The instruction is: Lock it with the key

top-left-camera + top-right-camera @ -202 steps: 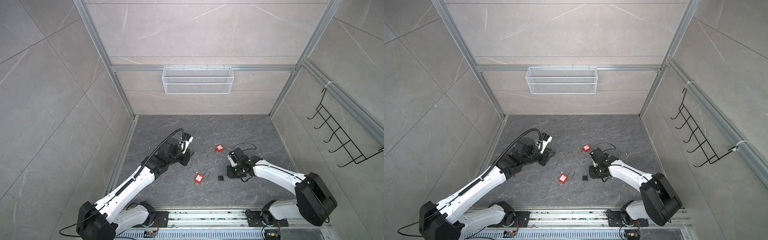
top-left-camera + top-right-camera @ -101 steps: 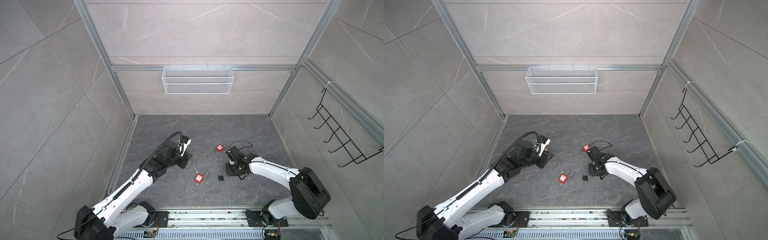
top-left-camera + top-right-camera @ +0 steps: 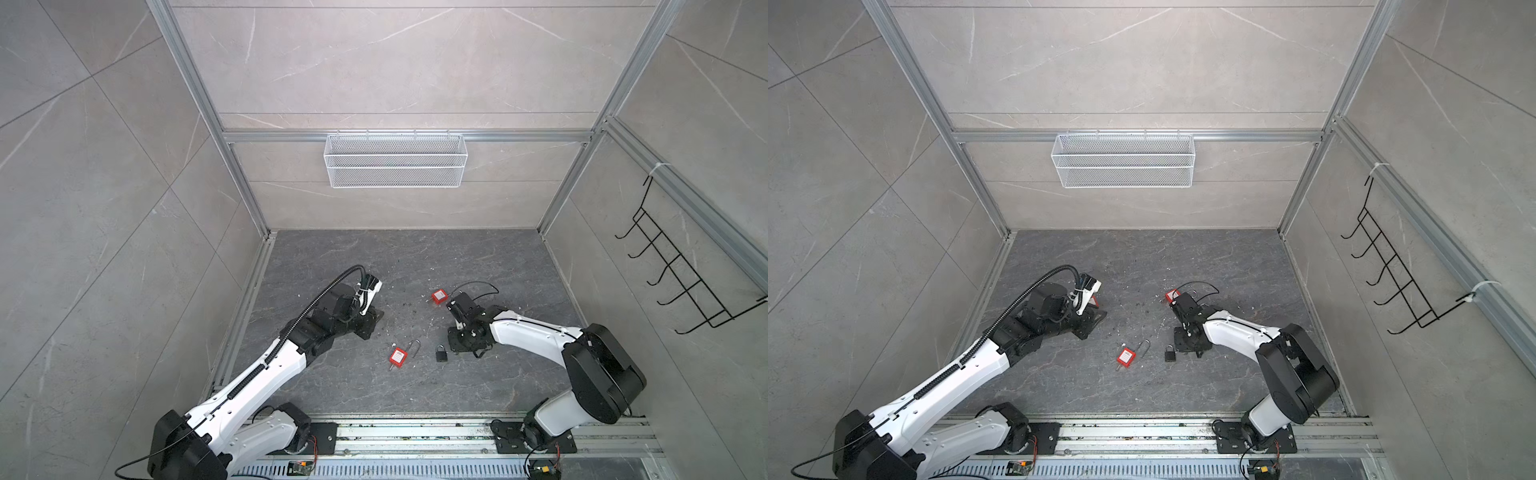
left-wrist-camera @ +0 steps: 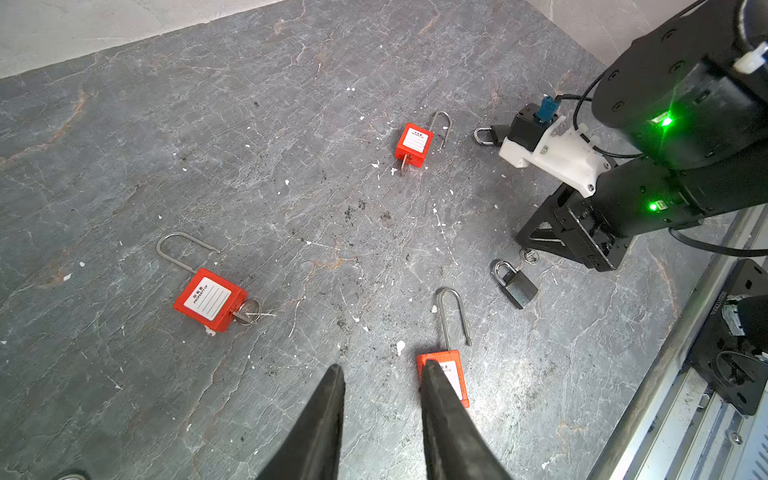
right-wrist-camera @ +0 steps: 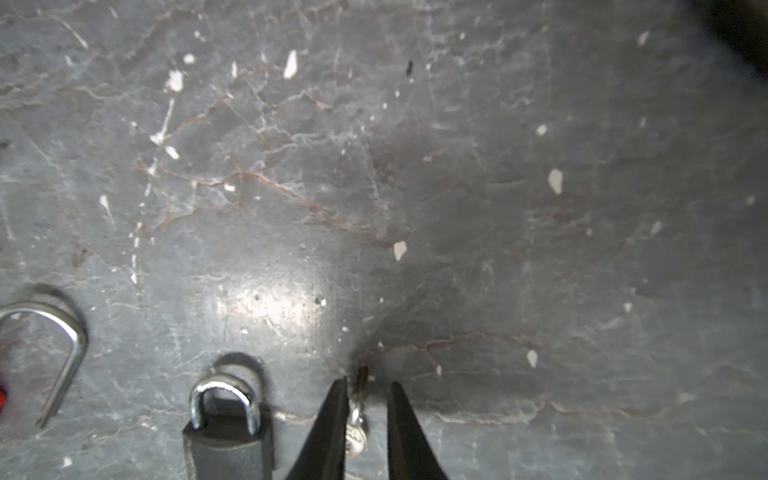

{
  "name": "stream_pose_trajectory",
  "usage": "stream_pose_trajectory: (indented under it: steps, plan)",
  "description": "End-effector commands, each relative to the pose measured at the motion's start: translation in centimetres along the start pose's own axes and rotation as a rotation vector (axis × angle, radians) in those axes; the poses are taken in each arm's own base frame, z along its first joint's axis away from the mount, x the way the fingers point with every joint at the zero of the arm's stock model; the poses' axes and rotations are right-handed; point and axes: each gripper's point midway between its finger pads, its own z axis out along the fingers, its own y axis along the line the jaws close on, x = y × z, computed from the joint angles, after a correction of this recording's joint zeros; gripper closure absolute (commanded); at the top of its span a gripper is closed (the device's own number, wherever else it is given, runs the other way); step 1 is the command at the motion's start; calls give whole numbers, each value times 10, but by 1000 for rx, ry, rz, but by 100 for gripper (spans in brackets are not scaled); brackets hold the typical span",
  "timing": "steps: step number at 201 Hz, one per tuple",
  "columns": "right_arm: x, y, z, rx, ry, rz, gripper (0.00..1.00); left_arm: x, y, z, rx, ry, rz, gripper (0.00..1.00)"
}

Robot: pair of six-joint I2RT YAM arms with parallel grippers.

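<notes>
A small black padlock [image 3: 441,353] [image 3: 1170,353] lies on the dark stone floor with its shackle pushed in. Right beside it a little silver key [image 5: 357,415] [image 4: 530,255] lies between the fingers of my right gripper [image 5: 365,386] [image 3: 456,349]. The key leans on one finger and a gap shows on its other side, so the jaws stand narrowly open. The same black padlock [image 5: 226,432] sits just off one fingertip. My left gripper [image 4: 382,370] [image 3: 372,322] hovers open and empty over bare floor, one finger overlapping a red padlock [image 4: 446,374].
That red padlock [image 3: 398,357] with a raised shackle lies mid-floor. A second red padlock [image 3: 439,296] sits behind my right wrist, and a third [image 4: 208,299] has a key in it. A wire basket [image 3: 395,160] hangs on the back wall and black hooks [image 3: 681,274] on the right.
My right gripper's fingers have narrowed around the key and the arm has shifted slightly toward the black padlock. The left arm has barely moved.
</notes>
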Motion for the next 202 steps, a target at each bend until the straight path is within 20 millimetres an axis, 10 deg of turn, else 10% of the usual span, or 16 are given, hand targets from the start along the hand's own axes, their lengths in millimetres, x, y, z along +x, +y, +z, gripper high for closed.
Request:
stream_pose_trajectory:
  steps: [1,150,202]
  plan:
    - [6,4,4,-8,21,10,81,-3,5,-4,-22,-18,0,66]
    - [38,14,1,-3,90,5,87,7,8,-6,-39,-11,-8,66]
    - [11,12,-43,11,-54,27,73,7,11,-8,-58,-21,-28,66]
